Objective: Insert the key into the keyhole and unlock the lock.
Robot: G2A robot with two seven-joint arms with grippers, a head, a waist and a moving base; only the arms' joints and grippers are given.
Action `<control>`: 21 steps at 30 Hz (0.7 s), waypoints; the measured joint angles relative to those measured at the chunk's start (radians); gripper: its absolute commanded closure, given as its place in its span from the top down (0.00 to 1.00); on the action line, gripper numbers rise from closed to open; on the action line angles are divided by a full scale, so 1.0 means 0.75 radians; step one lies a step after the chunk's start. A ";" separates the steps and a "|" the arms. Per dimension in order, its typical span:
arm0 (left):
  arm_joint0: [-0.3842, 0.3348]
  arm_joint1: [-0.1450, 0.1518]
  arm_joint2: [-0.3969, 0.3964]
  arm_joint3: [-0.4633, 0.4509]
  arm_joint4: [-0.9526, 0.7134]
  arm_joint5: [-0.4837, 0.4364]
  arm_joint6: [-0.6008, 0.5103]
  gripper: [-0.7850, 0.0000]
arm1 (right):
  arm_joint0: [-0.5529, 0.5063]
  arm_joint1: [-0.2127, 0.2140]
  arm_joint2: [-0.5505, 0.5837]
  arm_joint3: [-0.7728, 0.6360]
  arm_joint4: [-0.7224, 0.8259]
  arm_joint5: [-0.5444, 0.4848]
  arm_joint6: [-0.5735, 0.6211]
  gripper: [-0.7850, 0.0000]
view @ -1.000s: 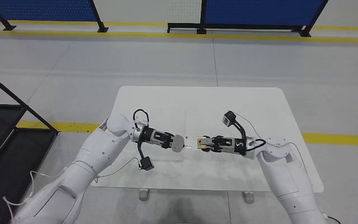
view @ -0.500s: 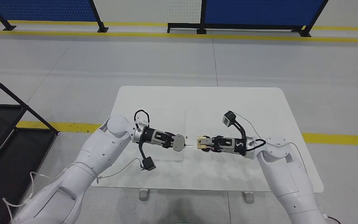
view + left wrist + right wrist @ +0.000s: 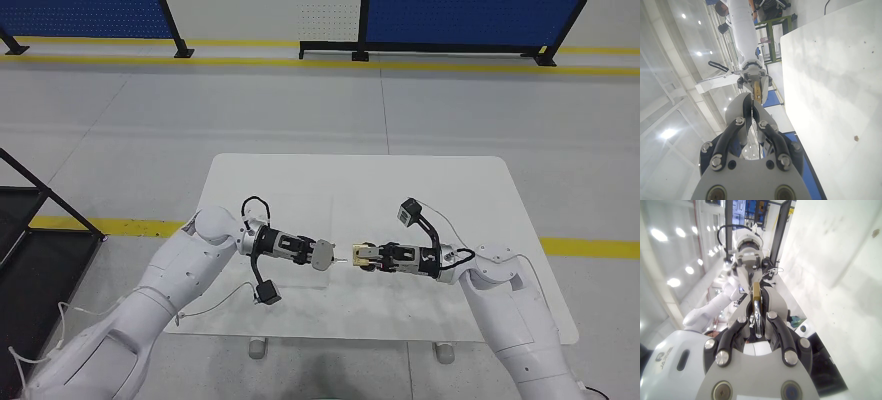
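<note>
Above the white table (image 3: 430, 190), near its front middle, my two grippers face each other tip to tip. My left gripper (image 3: 324, 256) is shut on the key (image 3: 337, 260), a thin metal blade whose tip points at the lock. In the left wrist view the key (image 3: 753, 110) sits edge-on between the closed fingers (image 3: 747, 108), with the brass padlock (image 3: 757, 92) just beyond. My right gripper (image 3: 362, 256) is shut on the padlock (image 3: 358, 255). Its brass body (image 3: 755, 291) faces the left gripper (image 3: 748, 277), and the silver shackle (image 3: 757, 313) lies back between the fingers.
The table's front edge (image 3: 360, 336) runs close below both arms. A black rack (image 3: 30, 230) stands to the table's left, and blue partitions (image 3: 470, 20) line the far floor. A small brown speck (image 3: 856, 138) lies on the tabletop.
My left gripper has crept a little to the right with the key, narrowing the gap to the padlock. The right gripper and padlock have stayed put.
</note>
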 measured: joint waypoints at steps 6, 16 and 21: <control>-0.018 -0.004 0.030 0.020 -0.017 0.003 -0.003 0.00 | 0.000 0.000 0.000 0.000 0.000 0.000 0.000 0.00; -0.044 -0.007 0.068 0.042 -0.045 0.007 -0.007 0.00 | 0.000 0.000 0.000 0.000 0.000 0.000 0.000 0.00; -0.056 -0.008 0.082 0.053 -0.046 0.016 -0.016 0.00 | 0.000 0.000 0.000 0.000 0.000 0.000 0.000 0.00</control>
